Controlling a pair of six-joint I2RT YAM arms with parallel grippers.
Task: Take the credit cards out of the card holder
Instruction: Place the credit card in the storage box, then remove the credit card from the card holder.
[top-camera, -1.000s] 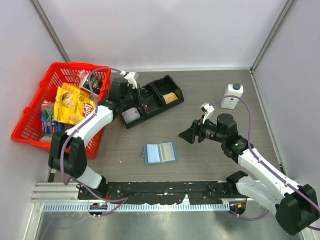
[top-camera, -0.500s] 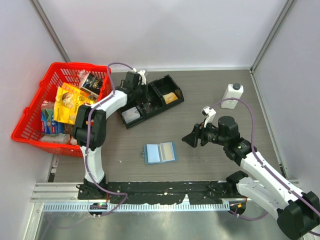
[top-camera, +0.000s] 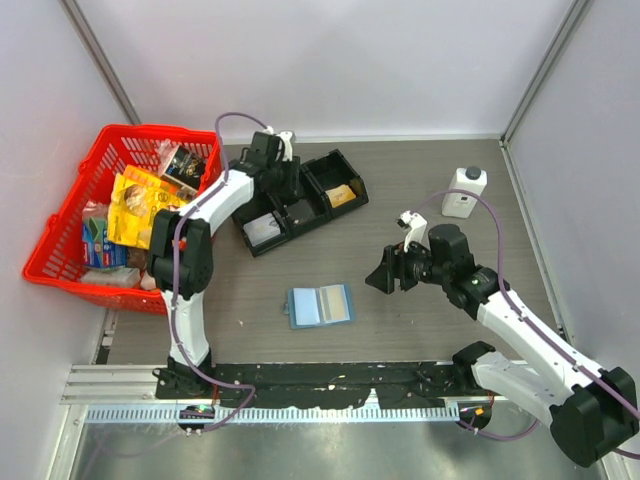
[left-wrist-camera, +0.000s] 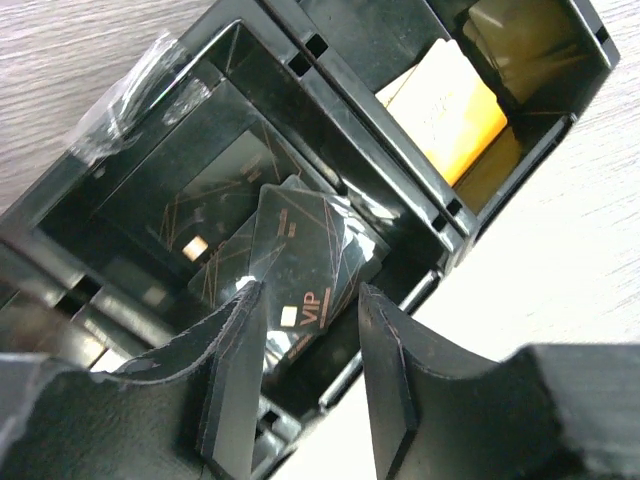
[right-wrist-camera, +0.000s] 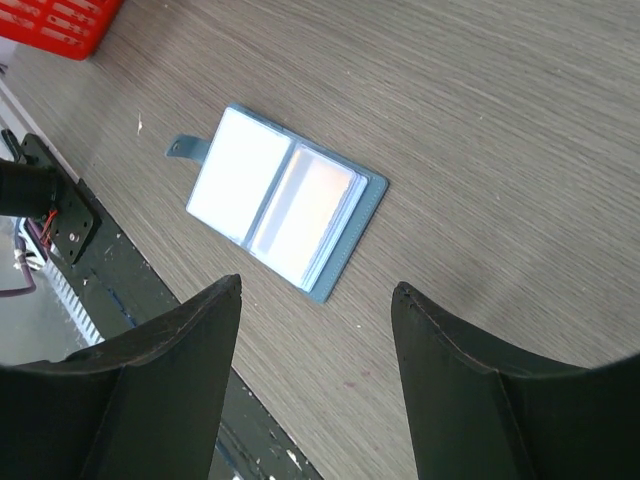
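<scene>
The light-blue card holder (top-camera: 320, 306) lies open and flat on the table near the front centre. In the right wrist view the card holder (right-wrist-camera: 285, 210) shows blank whitish sleeves in its two halves. My right gripper (top-camera: 380, 275) is open and empty, hovering to the right of the holder and apart from it; its jaws (right-wrist-camera: 316, 288) frame bare table just beyond the holder's edge. My left gripper (top-camera: 281, 183) is open and empty above the black tray's middle compartment, where the left wrist view, between the jaws (left-wrist-camera: 310, 292), shows dark "VIP" cards (left-wrist-camera: 310, 262).
The black three-compartment tray (top-camera: 352, 176) sits at the back centre, with a pale card (top-camera: 263, 233) in its left compartment and an orange card (top-camera: 341, 196) in its right one. A red basket (top-camera: 60, 240) of packets stands at the left. A white bottle (top-camera: 464, 190) stands at the back right.
My left gripper has come down over the tray's middle compartment. My right gripper has moved a little right and down.
</scene>
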